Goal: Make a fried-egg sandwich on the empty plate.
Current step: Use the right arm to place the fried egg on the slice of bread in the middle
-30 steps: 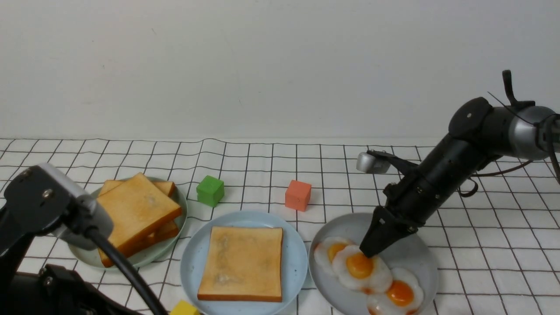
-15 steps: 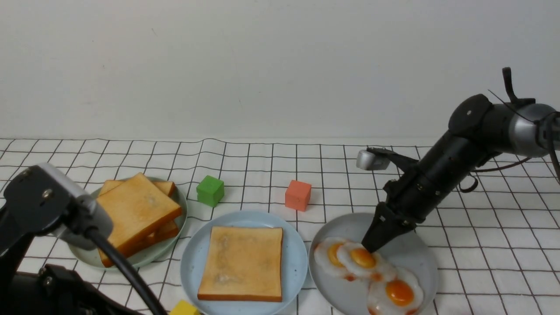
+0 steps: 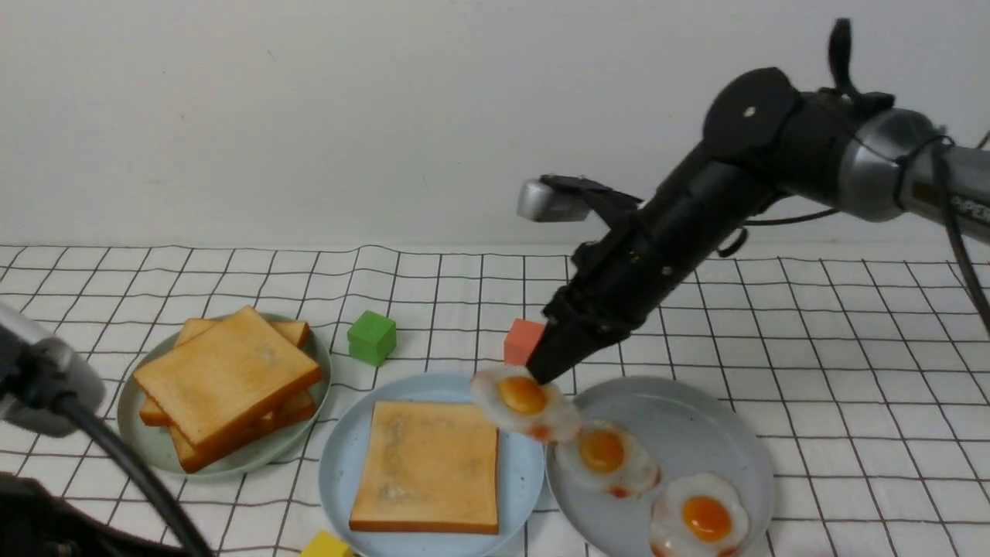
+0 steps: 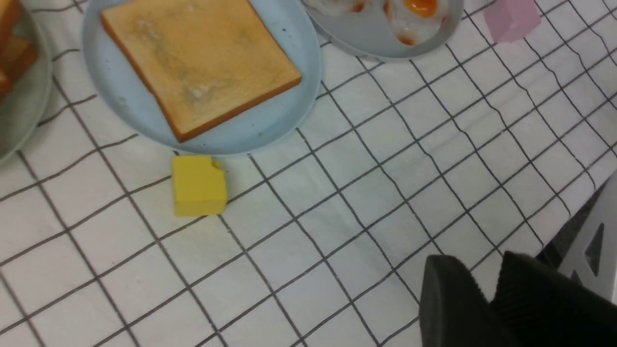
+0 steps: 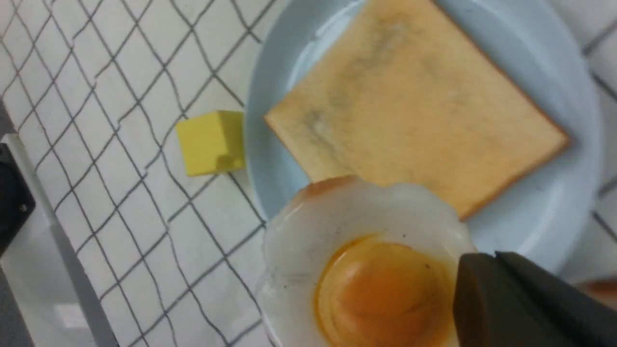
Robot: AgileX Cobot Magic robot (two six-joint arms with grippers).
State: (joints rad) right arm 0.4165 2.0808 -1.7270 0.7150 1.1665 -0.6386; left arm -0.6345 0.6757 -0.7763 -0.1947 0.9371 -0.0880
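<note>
Pale green plate [image 3: 147, 452], far left: pile of plain toast [image 3: 224, 375], unchanged from a second ago.
Left gripper [image 4: 482, 294]: fingertips shown by the left wrist view alone, over the cloth on the near side of the plates. Fingertips close together, nothing between them; slightly parted.
Green cube [image 3: 372, 336]: behind the plates, apart from all.
Blue plate [image 3: 340, 472], centre front, between the green and grey plates: one toast slice [image 3: 427, 464] flat on it, top bare. Sandwich at first layer only.
Yellow cube [image 4: 198, 185]: just beside the blue plate's near rim. Whole in both wrist views, a mere corner from the front.
Fried egg [image 3: 524, 398]: a second ago flat on the grey plate, now lifted clear and carried left, hanging over the blue plate's right rim, short of the toast's middle. Judged: second layer on its way, release yet to come.
Right gripper [image 3: 543, 377]: jaws pinched on the egg's white edge beside the yolk, plainest in the right wrist view.
Orange cube [image 3: 521, 340]: partly behind that gripper.
Grey plate [image 3: 696, 414], right: two eggs [image 3: 607, 456] remaining.
Pink cube [image 4: 511, 19]: beside the grey plate, left wrist view only.
</note>
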